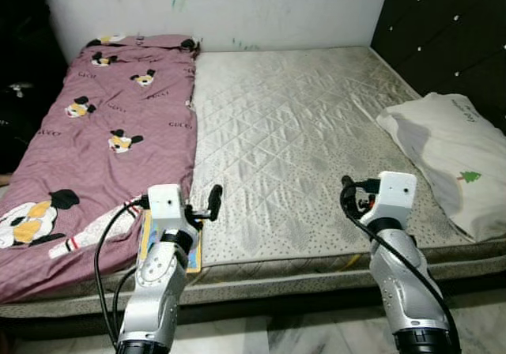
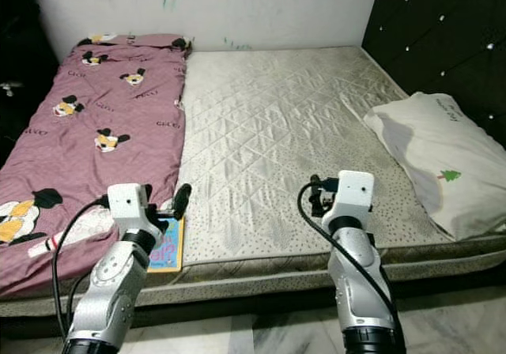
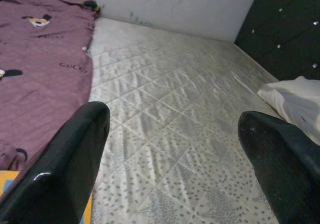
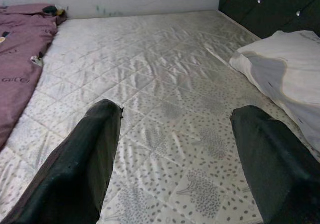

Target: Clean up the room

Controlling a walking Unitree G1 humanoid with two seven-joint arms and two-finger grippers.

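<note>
A mauve cartoon-print blanket (image 1: pixel 118 133) is lying along the left side of the bare quilted mattress (image 1: pixel 300 133), its long axis running from the near edge back toward the scribbled white wall (image 1: pixel 237 6), with its near end slumping over the mattress edge. Just to the right of that near end, a colourful flat book (image 2: pixel 166 247) is lying on the mattress edge, partly on top of the blanket's border and partly hidden behind the left arm. The left gripper (image 1: pixel 207 204) is hovering right above and just beside this book, its fingers (image 3: pixel 65 154) spread wide and holding nothing, pointing across the mattress toward the far wall. Judging by the layout, the book is the likeliest thing to tidy first, and the left arm is clearly the nearer one; the gripper would need to tip downward and back toward the robot, and the blanket edge under the book may be getting in the way of a clean grasp. Further right, the middle of the mattress is lying bare. The right gripper (image 1: pixel 352 196) is hovering low over the near right part of the mattress, its fingers (image 4: pixel 80 169) likewise wide apart and empty. To its right, well apart from the book, a white pillow (image 1: pixel 451 156) with a small green tree mark is resting by the dark tufted headboard (image 1: pixel 451 30).
</note>
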